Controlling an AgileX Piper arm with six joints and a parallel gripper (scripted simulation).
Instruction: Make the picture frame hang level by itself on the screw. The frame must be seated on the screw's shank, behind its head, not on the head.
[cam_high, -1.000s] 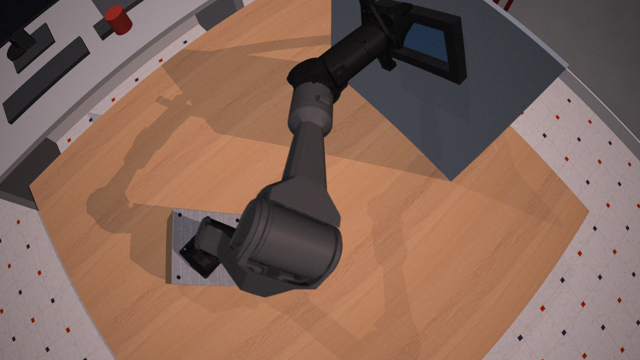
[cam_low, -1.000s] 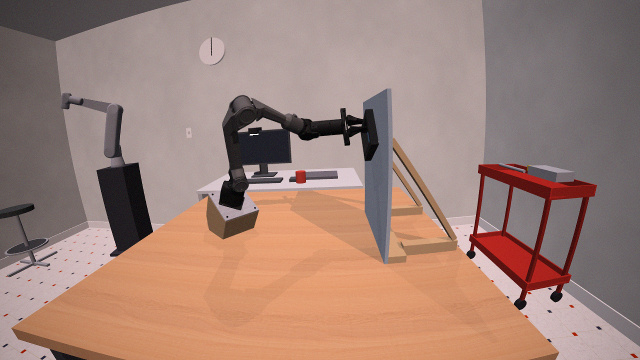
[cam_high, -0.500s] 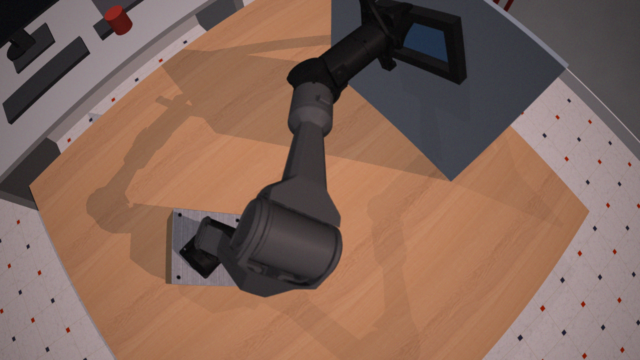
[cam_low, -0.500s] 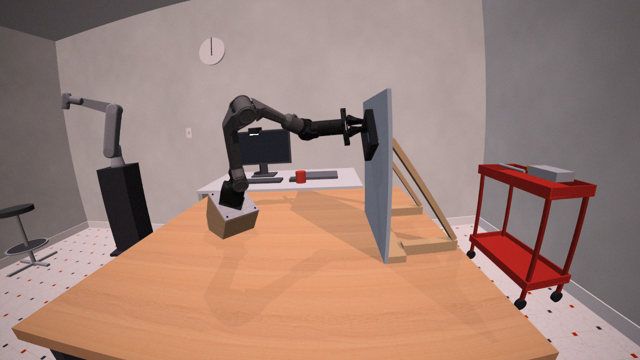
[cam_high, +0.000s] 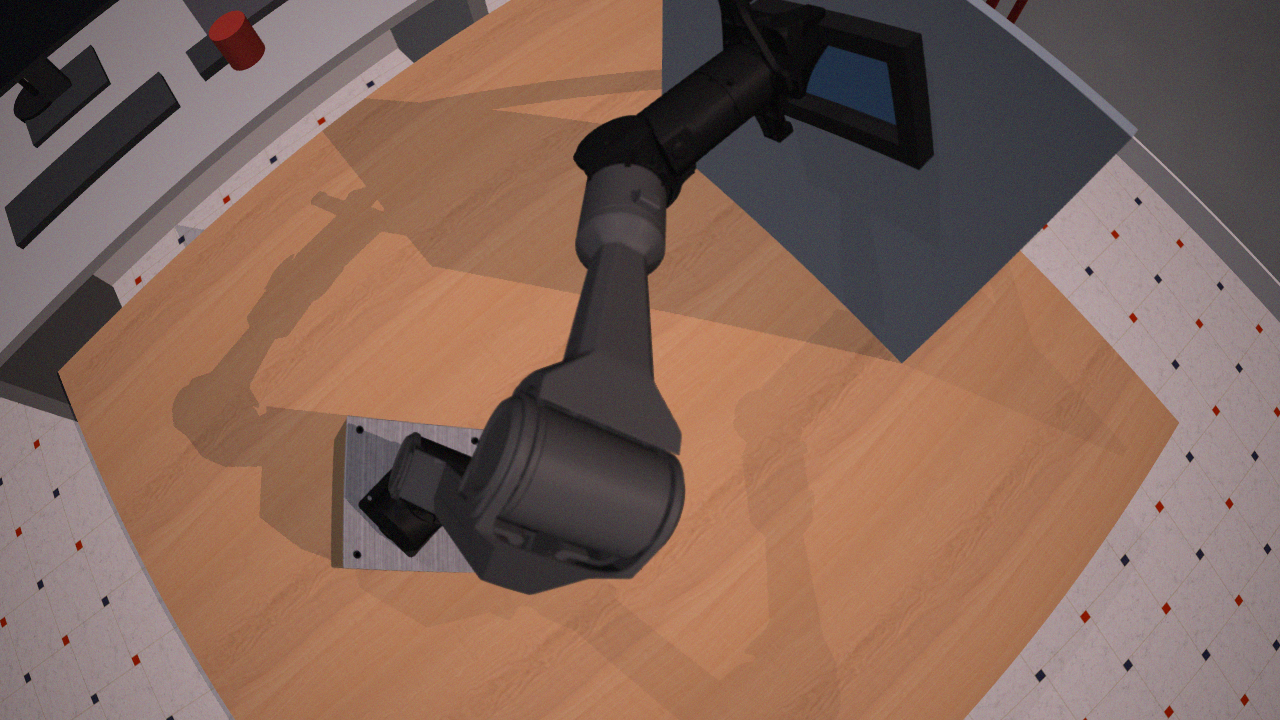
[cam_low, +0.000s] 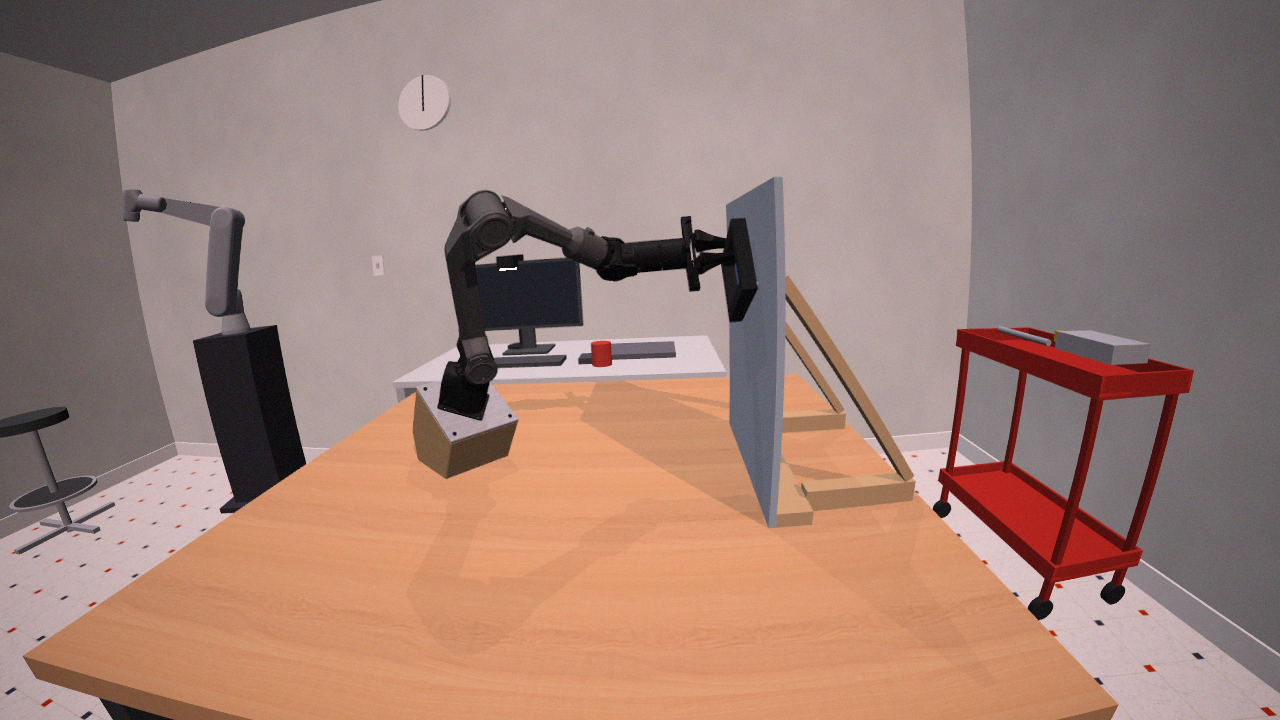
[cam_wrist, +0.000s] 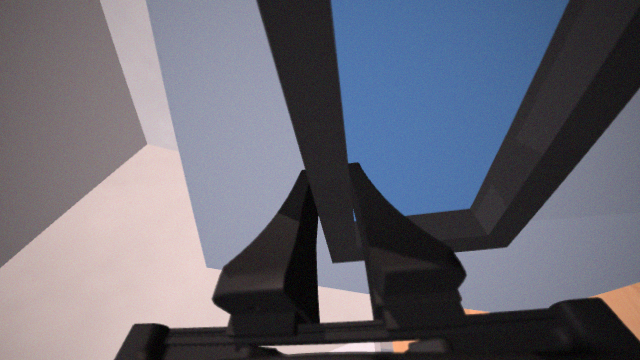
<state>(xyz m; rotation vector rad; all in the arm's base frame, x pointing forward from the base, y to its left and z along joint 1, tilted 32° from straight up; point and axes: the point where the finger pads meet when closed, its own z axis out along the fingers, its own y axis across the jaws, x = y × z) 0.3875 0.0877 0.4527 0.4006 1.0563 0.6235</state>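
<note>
Top view: picture frame (cam_high: 908, 98) at 1 o'clock, flat against grey panel (cam_high: 895, 250); looks rigid, light, best pinched on a side rail. Exterior: arm stretched near-horizontal, gripper (cam_low: 716, 253) at the frame, high on the panel. Wrist: fingers clamped on one rail near its corner. Screw hidden, seating unclear.

Table top (cam_low: 572, 582): light wood grain, smooth, low sheen. Upright panel (cam_low: 756, 358): flat matt grey-blue, with bare wooden braces (cam_low: 859, 488). Picture frame (cam_high: 908, 98): matt black border, plain blue face. Gripper (cam_wrist: 332, 200): dark matt, possibly plastic. Base plate (cam_high: 358, 537): brushed metal.
</note>
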